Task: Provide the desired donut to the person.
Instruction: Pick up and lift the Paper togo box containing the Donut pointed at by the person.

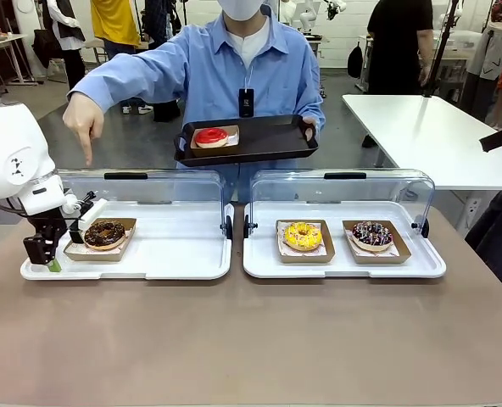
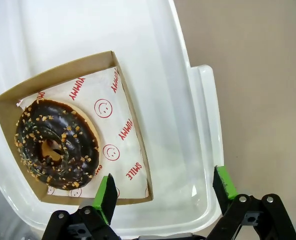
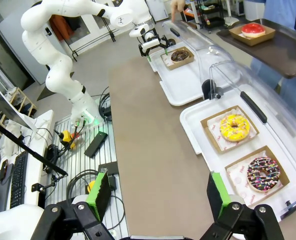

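- Smooth brown desk (image 1: 251,356) in a busy workshop; a white table (image 1: 421,127) stands behind
- The person (image 1: 234,76), in a light-blue shirt at the far side, points one hand (image 1: 83,119) downward and holds a black tray (image 1: 268,140) bearing a red-glazed donut (image 1: 210,136)
- Two glossy white plastic trays, clear lids raised; the right tray (image 1: 344,264) carries a yellow donut (image 1: 303,235) and a sprinkled dark donut (image 1: 371,234)
- The left tray (image 1: 175,254) carries the nut-studded chocolate donut (image 2: 55,145), ring-shaped, in a square cardboard boat, below the pointing finger
- Left end effector (image 2: 165,187): jaws wide, gripping nothing; the chocolate donut lies just beside one green pad
- Right end effector (image 3: 158,187): jaws wide, empty, high over the desk's near side
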`<state>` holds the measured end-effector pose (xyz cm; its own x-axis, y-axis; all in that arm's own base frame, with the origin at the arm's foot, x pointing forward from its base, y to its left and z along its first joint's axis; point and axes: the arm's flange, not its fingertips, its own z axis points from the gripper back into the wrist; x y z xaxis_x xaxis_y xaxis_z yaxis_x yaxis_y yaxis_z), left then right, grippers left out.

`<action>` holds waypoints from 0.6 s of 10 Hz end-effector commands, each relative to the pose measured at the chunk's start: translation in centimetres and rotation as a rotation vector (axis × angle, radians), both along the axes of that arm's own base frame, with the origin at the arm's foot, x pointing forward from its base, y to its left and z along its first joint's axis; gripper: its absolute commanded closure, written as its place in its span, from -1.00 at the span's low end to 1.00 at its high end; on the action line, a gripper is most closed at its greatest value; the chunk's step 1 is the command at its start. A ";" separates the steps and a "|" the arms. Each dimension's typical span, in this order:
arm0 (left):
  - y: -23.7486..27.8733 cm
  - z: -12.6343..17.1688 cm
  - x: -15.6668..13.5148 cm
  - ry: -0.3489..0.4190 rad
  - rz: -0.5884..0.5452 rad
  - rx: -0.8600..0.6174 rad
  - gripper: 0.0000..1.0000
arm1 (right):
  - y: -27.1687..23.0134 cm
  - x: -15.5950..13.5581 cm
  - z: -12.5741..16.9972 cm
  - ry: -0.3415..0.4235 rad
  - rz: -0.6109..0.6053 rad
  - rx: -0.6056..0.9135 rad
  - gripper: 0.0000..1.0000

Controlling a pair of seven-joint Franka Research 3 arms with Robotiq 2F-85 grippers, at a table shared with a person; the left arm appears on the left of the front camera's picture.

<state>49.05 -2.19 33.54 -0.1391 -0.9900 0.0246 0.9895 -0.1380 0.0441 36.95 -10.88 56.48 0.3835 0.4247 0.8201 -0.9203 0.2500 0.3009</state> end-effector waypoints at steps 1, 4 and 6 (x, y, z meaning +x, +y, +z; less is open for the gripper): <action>-0.1 -0.4 0.9 -0.009 0.026 -0.003 -1.00 | 0.1 0.0 0.0 -0.010 0.011 0.017 -1.00; 0.1 -0.9 1.0 -0.011 0.033 -0.009 -0.03 | 0.1 0.0 0.0 -0.010 0.011 0.017 -1.00; 0.1 -0.9 1.0 -0.013 0.030 -0.010 0.12 | 0.1 0.0 0.0 -0.010 0.011 0.017 -1.00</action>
<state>49.59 -2.02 32.89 -0.1271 -0.9916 0.0234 0.9911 -0.1260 0.0432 36.95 -10.88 56.48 0.3835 0.4246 0.8201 -0.9203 0.2500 0.3009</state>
